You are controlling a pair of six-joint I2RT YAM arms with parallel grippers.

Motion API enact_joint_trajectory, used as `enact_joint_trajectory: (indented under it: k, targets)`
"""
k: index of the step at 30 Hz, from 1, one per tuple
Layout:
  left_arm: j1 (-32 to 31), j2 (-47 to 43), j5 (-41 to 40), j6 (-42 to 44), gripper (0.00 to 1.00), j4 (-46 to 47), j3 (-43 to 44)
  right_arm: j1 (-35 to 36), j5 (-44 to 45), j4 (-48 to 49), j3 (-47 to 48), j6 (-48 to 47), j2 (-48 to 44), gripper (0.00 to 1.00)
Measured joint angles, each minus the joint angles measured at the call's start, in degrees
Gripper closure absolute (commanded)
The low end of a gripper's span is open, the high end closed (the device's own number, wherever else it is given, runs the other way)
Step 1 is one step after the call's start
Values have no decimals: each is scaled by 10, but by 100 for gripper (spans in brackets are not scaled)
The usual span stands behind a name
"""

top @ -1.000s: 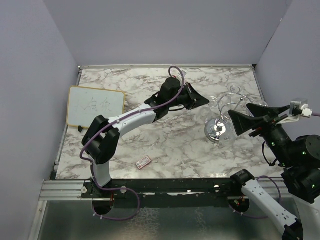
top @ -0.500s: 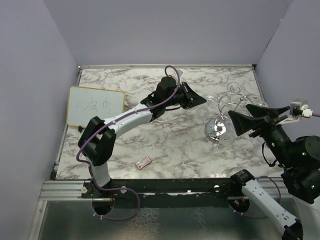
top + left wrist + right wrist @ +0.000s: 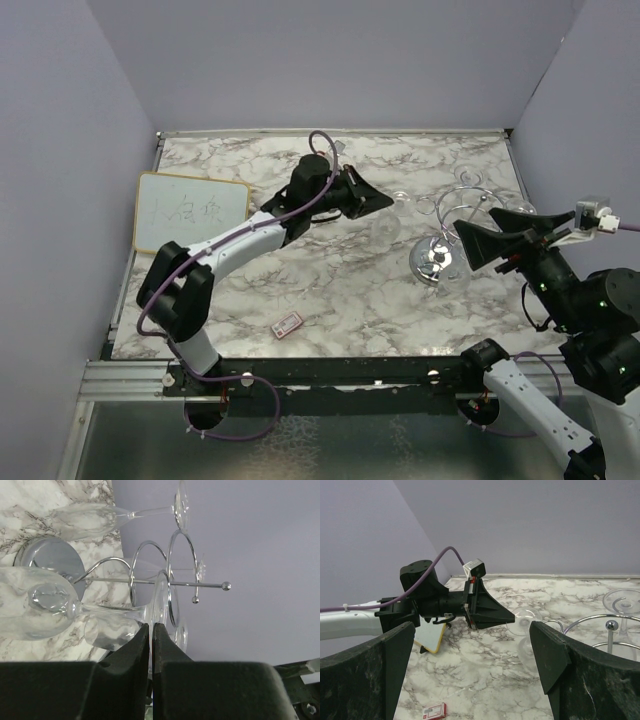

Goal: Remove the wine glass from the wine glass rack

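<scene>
Left gripper (image 3: 151, 629) is clamped on the foot of the glass (image 3: 42, 605), held upside down above the table, just left of the rack (image 3: 437, 262). It looks clear of the loops (top view). Right gripper (image 3: 472, 645) is spread wide, empty. Lift-off looks done; setting down remains.

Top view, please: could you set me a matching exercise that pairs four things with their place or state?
Things:
1. left gripper
2. whiteboard
3. rack
4. card

Place or state:
A. close to the table's near edge
B. far left
C. shut on a glass
D. right side

Pairs: 1-C, 2-B, 3-D, 4-A
</scene>
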Motion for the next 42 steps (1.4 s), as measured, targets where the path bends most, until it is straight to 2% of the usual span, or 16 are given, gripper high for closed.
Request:
enact_joint_trajectory:
  k: [6,10,14,21,24,27,29,36,42]
  targets:
    - [29,-95,15,67,100,-1,-66,0,-31,11,2,-8,38,0]
    - [49,-181,14,160,100,-27,-97,0,-85,12,19,-22,104,1]
    - [51,-254,11,258,100,-50,-102,0,-175,15,48,-33,187,8]
    - [51,-337,22,381,100,-63,-105,0,-366,56,83,-16,319,8]
    - [51,-349,32,403,100,-61,-115,0,-405,75,83,1,344,14]
    - [51,-357,47,418,100,-57,-131,0,-434,107,83,19,345,33]
    - [51,-357,57,423,100,-54,-137,0,-459,138,83,34,345,40]
    - [50,-363,85,425,100,-32,-138,0,-506,203,80,62,360,41]
    - [50,-373,93,427,100,-24,-138,0,-451,177,81,31,351,41]
